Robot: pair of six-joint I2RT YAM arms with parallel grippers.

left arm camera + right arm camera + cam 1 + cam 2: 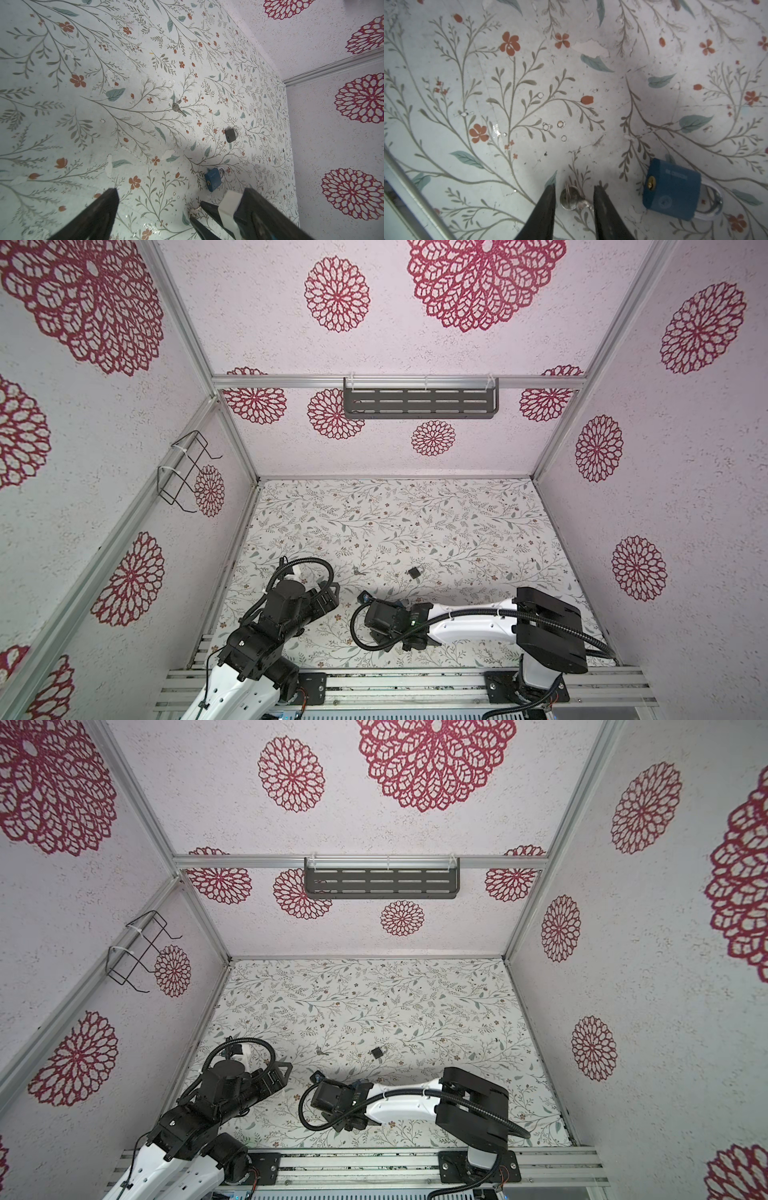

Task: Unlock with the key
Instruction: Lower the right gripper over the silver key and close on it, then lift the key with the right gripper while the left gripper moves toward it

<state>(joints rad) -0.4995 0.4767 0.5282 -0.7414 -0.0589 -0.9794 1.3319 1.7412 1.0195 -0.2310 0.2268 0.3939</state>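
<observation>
A key (569, 199) is straddled, unpinched, by the parted right gripper (575, 187); the blue padlock (671, 193), seven o'clock from the grey padlock (415, 572), is untouched.

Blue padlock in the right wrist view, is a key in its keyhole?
No, the blue padlock has an empty keyhole; the key lies beside it between the fingers of the right gripper.

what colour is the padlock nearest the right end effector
Blue padlock with a brass keyhole, clearest in the right wrist view.
</observation>
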